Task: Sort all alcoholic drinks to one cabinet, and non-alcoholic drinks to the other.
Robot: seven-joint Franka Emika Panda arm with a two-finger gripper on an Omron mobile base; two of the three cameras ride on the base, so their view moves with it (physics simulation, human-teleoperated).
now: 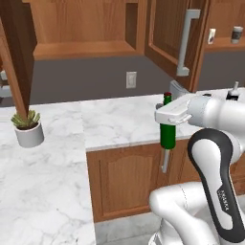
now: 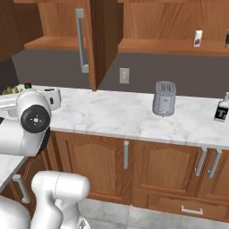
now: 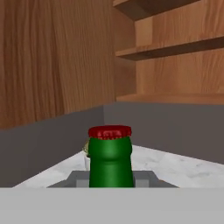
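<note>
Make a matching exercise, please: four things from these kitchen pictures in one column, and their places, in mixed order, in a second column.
Things:
1. green bottle
2. toaster
3. coffee cup
4. potted plant

Places:
A. on the counter corner, at the left
B. on the upper cabinet shelf
C. held in the gripper
D. on the counter, to the right of the wall outlet

Pairs: 1-C, 2-D, 3-B, 4-A

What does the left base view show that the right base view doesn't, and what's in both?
Left base view alone: the whole potted plant on the side counter, and the green bottle's full body, upright, with the claw shut on it. Right base view alone: the whole toaster and the lower drawer. Both: the clear bottle, the carton and cup on the right shelf, and the wall outlet.
</note>
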